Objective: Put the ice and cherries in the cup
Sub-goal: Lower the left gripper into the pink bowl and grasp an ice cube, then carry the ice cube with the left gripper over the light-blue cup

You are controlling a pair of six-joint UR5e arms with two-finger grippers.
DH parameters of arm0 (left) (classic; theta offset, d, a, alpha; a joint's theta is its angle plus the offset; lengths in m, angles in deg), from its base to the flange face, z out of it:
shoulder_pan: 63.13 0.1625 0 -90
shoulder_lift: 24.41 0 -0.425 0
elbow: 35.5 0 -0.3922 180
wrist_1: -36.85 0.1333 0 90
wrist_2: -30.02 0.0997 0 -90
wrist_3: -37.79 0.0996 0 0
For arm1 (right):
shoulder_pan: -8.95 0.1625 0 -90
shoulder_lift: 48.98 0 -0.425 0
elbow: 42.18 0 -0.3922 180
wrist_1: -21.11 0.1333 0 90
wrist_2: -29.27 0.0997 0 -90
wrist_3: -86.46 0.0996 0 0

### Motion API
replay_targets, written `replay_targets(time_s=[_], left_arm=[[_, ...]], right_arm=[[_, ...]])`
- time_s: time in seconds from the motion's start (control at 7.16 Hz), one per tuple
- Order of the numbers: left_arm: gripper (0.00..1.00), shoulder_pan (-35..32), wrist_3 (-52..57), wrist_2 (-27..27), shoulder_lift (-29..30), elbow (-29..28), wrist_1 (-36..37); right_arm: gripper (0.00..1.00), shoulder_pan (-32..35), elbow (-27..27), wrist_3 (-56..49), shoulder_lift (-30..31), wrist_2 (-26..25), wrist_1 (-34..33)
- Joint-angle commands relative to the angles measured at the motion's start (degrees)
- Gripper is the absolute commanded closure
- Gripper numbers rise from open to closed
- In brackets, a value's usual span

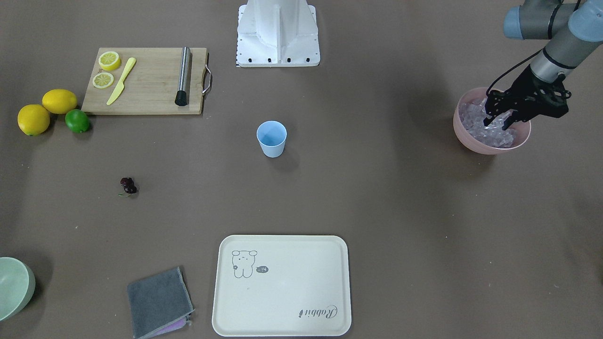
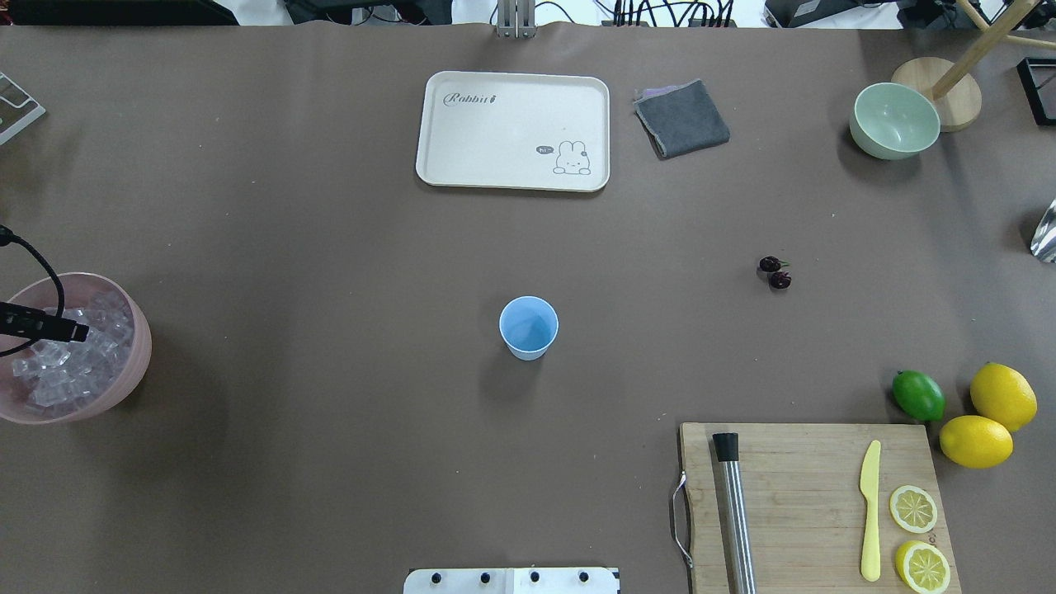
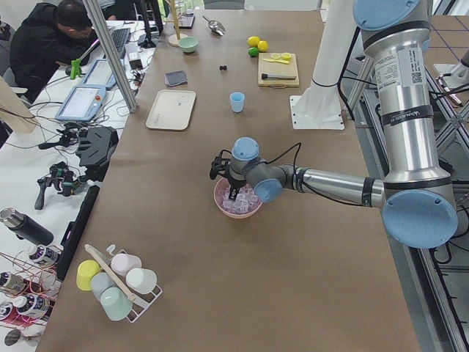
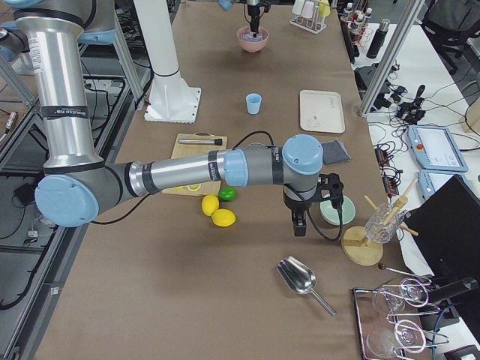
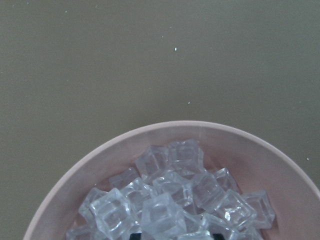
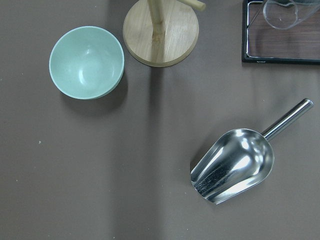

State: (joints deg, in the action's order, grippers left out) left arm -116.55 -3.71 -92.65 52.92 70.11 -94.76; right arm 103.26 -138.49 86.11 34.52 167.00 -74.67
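Note:
The light blue cup [image 1: 272,138] stands upright mid-table, nothing visible inside it. The ice [image 5: 165,200] is piled in a pink bowl [image 1: 471,141] at the table's end on my left. My left gripper [image 1: 497,124] reaches down into that bowl, its fingertips [image 5: 135,235] among the cubes with one cube gripped between them. The dark cherries [image 2: 775,272] lie on the table to the right of the cup, far from both grippers. My right gripper [image 4: 298,226] hangs over the table near the pale green bowl; I cannot tell whether it is open or shut.
A cutting board [image 2: 808,503] carries lemon pieces, a yellow knife and a metal rod. Two lemons and a lime [image 2: 918,394] sit beside it. A cream tray [image 2: 511,132], grey cloth [image 2: 681,118], green bowl [image 2: 894,120], metal scoop [image 6: 235,165] and wooden stand [image 6: 161,32] are also here.

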Motion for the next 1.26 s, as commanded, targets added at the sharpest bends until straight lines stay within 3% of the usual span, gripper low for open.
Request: replay_targets(time_s=[0.0, 0.42, 0.7, 0.98, 1.12], left_arm=[[1.0, -2.2, 0.0, -2.8, -0.6, 2.4, 0.0], [1.0, -6.0, -0.9, -2.7, 1.3, 3.8, 0.0], [1.0, -5.7, -9.6, -2.7, 8.8, 4.2, 0.3], [1.0, 1.4, -19.6, -0.6, 18.1, 3.5, 0.6], [1.0, 5.9, -22.8, 3.5, 21.9, 3.7, 1.8]], right_arm=[[0.0, 0.0, 0.0, 0.0, 0.1, 0.1, 0.0], [0.0, 0.0, -0.3, 0.0, 0.3, 0.3, 0.0], [0.0, 0.3, -0.5, 0.0, 0.7, 0.7, 0.0], [0.0, 0.5, -0.3, 0.0, 1.0, 0.7, 0.0], [0.0, 0.5, -0.3, 0.0, 1.0, 0.6, 0.0]])
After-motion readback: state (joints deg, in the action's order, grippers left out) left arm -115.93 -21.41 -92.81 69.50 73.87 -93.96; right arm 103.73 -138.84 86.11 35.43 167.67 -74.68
